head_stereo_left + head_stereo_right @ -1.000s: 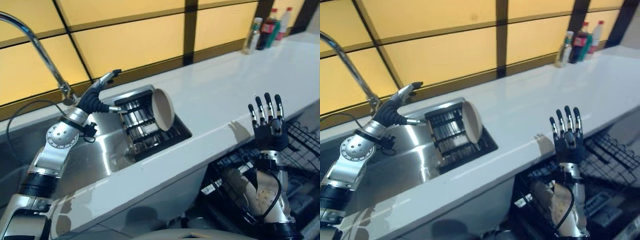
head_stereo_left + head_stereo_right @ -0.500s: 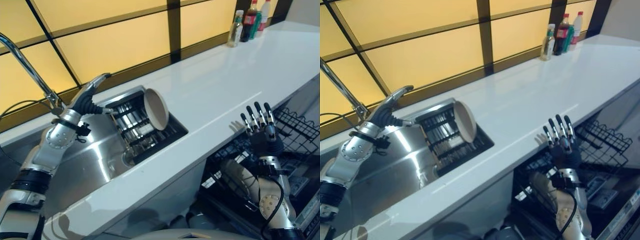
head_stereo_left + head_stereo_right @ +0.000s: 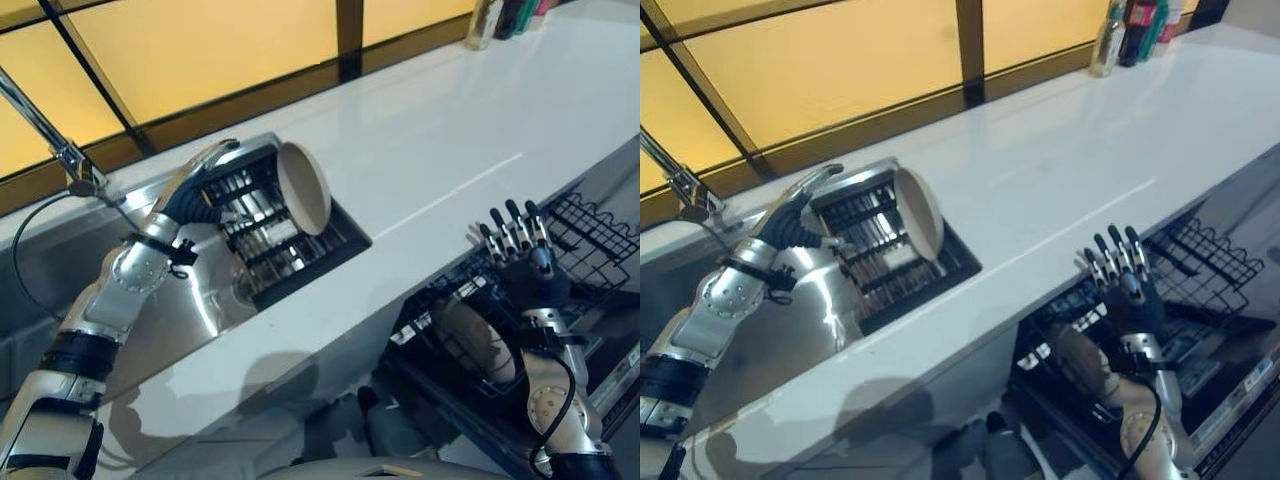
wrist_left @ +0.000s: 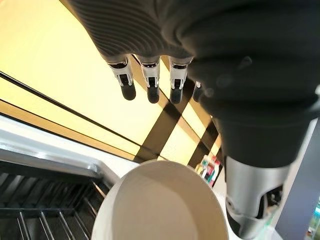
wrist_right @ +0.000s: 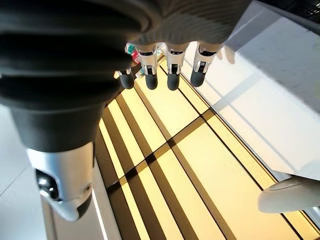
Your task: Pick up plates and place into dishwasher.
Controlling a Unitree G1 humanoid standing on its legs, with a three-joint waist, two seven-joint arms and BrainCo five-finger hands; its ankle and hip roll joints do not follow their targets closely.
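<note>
1. A beige plate (image 3: pixel 304 188) stands on edge in the dish rack (image 3: pixel 262 232), which sits in the right end of the stainless sink (image 3: pixel 190 300). The plate is tilted, its hollow face turned toward the left hand.
2. The left hand (image 3: pixel 200 172) lies over the rack's back edge, just beside the plate. In the left wrist view its fingers (image 4: pixel 150 82) reach out straight above the plate's rim (image 4: pixel 160 165), spread and holding nothing; contact with the plate cannot be confirmed from these views.
3. The right hand (image 3: pixel 520 255) is raised in front of the counter edge, above the open dishwasher, palm toward the camera. Its fingers (image 5: pixel 170 72) are straight, slightly fanned and empty.
4. The black wire dishwasher rack (image 3: pixel 590 235) is pulled out below the counter. A second beige plate (image 3: pixel 470 340) appears to stand in it, partly hidden behind the right forearm.
5. A curved faucet (image 3: pixel 45 130) rises at the left end of the sink.
6. Several bottles (image 3: pixel 1130 25) stand at the far end of the countertop, against the amber-panelled window wall (image 3: pixel 840 60).
</note>
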